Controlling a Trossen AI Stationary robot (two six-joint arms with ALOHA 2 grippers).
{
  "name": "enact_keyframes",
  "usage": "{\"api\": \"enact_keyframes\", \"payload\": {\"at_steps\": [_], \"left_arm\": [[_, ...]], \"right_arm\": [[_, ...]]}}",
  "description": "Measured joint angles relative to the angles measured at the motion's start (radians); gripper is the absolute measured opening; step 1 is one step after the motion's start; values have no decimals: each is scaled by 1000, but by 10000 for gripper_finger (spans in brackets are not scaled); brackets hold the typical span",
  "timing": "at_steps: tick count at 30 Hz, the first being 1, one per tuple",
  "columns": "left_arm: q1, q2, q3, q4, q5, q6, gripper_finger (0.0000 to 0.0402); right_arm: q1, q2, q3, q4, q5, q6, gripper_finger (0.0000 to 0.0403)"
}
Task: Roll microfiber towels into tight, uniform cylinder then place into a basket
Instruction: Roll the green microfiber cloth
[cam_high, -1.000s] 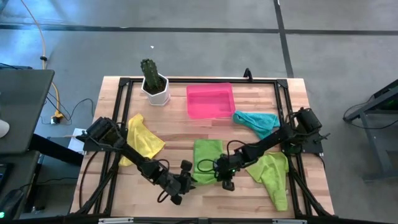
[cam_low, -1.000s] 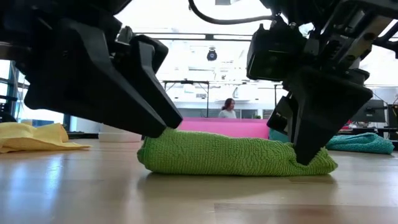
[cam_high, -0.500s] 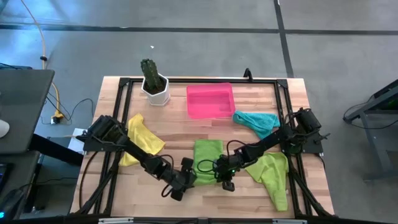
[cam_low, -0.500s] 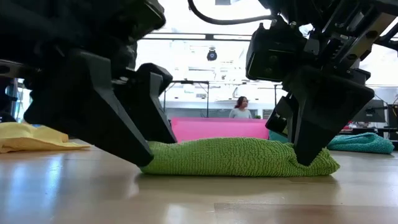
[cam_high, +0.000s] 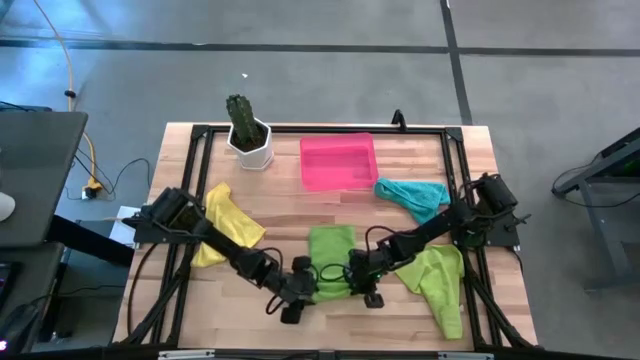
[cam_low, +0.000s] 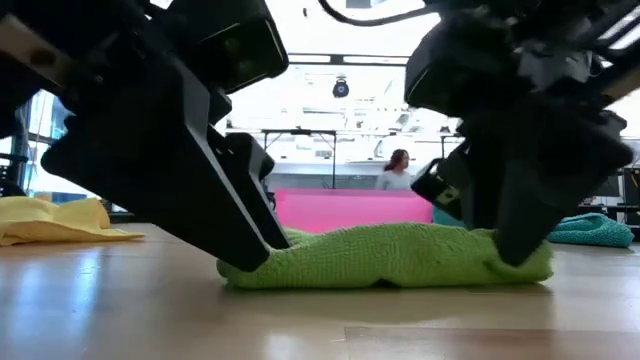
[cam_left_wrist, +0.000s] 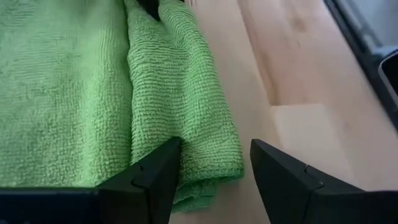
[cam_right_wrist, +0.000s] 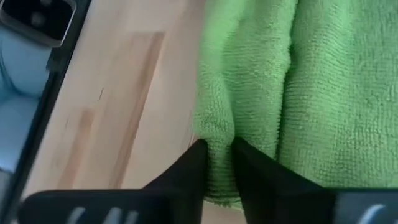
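lime green towel (cam_high: 331, 262) | soft, limp; grab rolled 6 o'clock edge | left gripper (cam_left_wrist: 214, 171) released | right gripper (cam_right_wrist: 216, 163) releasing its fold

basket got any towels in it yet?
No. In the high view the pink basket holds nothing; the teal towel lies beside it on the table.

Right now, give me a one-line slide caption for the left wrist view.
Open left hand straddling the rolled edge of a green towel on the wooden table.

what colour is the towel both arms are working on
Lime green; the towel shows best in the left wrist view.
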Motion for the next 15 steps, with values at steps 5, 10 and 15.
{"api": "enact_keyframes", "payload": {"at_steps": [5, 10, 15], "left_arm": [[-26, 11, -6, 105, 8, -64, 186], [-28, 11, -6, 117, 16, -138, 186], [-21, 11, -6, 119, 10, -199, 186]], "right_arm": [[0, -96, -4, -49, -7, -147, 140], [41, -190, -3, -107, 51, -297, 174], [138, -174, -2, -92, 202, -447, 179]]}}
